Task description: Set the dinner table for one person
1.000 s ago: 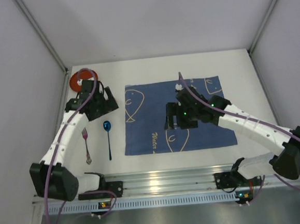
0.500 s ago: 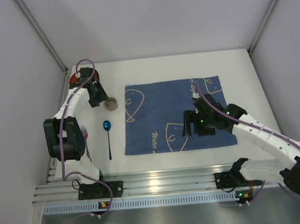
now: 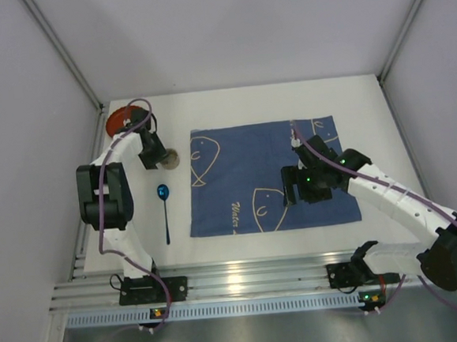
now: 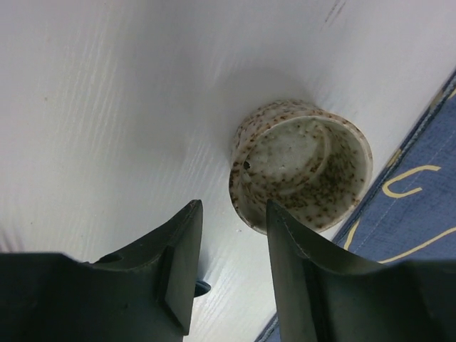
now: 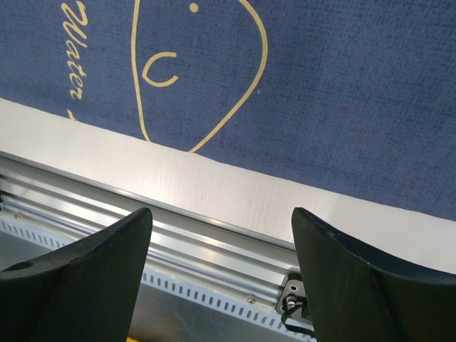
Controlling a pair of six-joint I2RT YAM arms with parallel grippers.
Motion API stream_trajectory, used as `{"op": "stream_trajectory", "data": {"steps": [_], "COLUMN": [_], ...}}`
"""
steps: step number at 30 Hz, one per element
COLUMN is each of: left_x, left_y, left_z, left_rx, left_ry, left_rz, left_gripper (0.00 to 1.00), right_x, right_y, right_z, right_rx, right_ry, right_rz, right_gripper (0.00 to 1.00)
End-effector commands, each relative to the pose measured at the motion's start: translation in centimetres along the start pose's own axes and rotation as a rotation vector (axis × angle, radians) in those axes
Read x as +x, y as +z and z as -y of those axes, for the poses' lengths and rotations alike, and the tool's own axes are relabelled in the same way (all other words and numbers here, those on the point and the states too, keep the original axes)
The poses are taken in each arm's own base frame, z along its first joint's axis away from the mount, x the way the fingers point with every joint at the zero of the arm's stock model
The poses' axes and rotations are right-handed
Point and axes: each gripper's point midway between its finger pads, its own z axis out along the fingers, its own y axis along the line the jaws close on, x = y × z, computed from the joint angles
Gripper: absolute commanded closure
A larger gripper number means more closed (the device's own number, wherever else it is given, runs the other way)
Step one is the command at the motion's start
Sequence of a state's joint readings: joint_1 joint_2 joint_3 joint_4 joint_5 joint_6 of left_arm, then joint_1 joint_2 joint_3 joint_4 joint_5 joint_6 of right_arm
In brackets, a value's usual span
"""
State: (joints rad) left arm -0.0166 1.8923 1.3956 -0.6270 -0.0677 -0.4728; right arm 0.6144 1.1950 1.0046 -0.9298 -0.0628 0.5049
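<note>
Dinner table (image 3: pixel 383 119) spans the scene, blue cloth (image 3: pixel 268 168) at centre. Speckled cup (image 4: pixel 306 171) sits on bare tabletop off the cloth's far-left corner, just right of the left gripper (image 4: pixel 233 210), the nearer arm; its jaws stand part-open, empty. Right gripper (image 5: pixel 219 214) gapes empty over the cloth's near edge.

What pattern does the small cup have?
The cup is cream with brown speckles, clearest in the left wrist view.
</note>
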Motion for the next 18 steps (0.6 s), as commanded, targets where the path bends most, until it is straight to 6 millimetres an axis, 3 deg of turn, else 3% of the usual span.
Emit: {"op": "stream_trajectory", "data": {"steps": [1, 5, 6, 9, 12, 15, 16, 18], "left_x": [-2.7, -2.8, -2.9, -3.0, -3.4, -4.6, -5.4, -5.3], "left_y": [0.4, 1.8, 2.0, 2.8, 2.2, -0.3, -1.9, -3.5], "left_z": [1.1, 1.2, 1.2, 1.1, 1.8, 2.7, 3.0, 4.0], "left_rx": [0.040, 0.029, 0.027, 0.014, 0.045, 0.097, 0.116, 0.174], "left_ry": [-0.013, -0.007, -0.003, 0.020, 0.047, 0.068, 0.068, 0.073], "left_rz": [0.069, 0.059, 0.059, 0.044, 0.032, 0.077, 0.112, 0.108], "left_gripper": [0.55, 0.78, 0.88, 1.00, 1.00, 1.00, 1.00, 1.00], "right_x": [-0.9, -0.9, -0.9, -1.1, -1.6, -3.0, -4.3, -5.6], "right_y": [-0.7, -0.7, -0.8, -0.8, -0.9, -1.2, -1.9, -1.9], "right_z": [-0.1, 0.1, 0.1, 0.0, -0.4, -1.6, -2.5, -3.9], "right_rx": [-0.011, -0.004, -0.004, -0.004, -0.010, -0.039, -0.065, -0.104], "right_ry": [-0.025, -0.021, -0.020, -0.014, -0.001, 0.012, 0.008, 0.011], "right_rz": [0.007, 0.000, -0.001, -0.001, 0.006, 0.018, 0.047, 0.050], "right_gripper": [0.21, 0.21, 0.21, 0.21, 0.21, 0.22, 0.22, 0.22]}}
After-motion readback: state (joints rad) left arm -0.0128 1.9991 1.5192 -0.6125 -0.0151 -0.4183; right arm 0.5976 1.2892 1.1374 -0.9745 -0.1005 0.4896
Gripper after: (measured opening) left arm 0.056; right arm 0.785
